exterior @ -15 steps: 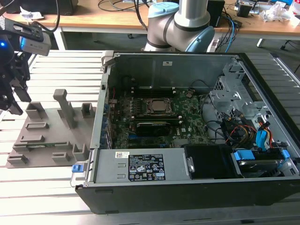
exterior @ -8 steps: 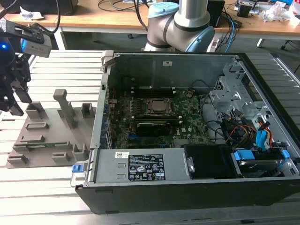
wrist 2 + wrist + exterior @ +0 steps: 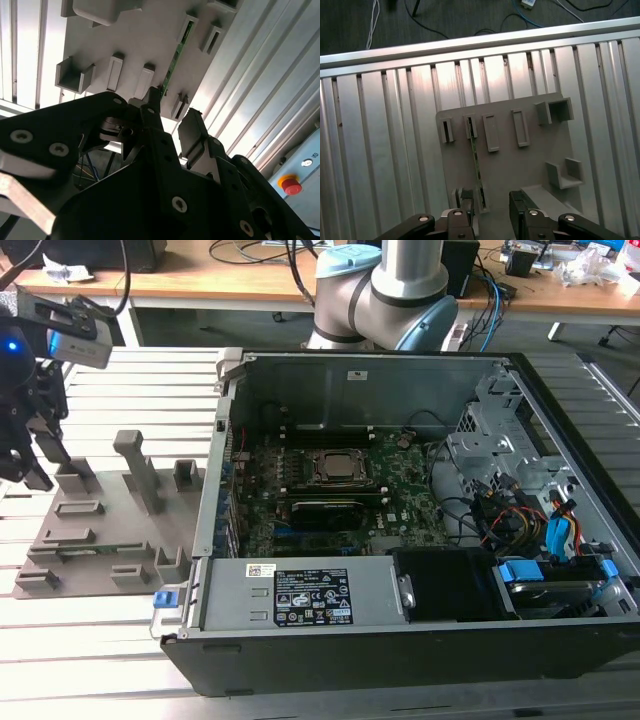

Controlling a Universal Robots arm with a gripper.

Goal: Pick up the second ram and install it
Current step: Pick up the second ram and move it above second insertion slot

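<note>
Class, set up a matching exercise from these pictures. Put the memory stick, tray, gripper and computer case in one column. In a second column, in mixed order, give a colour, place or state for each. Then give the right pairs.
Column one
1. memory stick
2. tray
3. gripper
4. computer case

Column two
A. grey, lying flat on the slatted table
B. green, standing on edge in a slot of the tray
C. open, hanging above the tray, holding nothing
D. black, side panel off, circuit board exposed

Pairs: 1-B, 2-A, 3-C, 4-D
</note>
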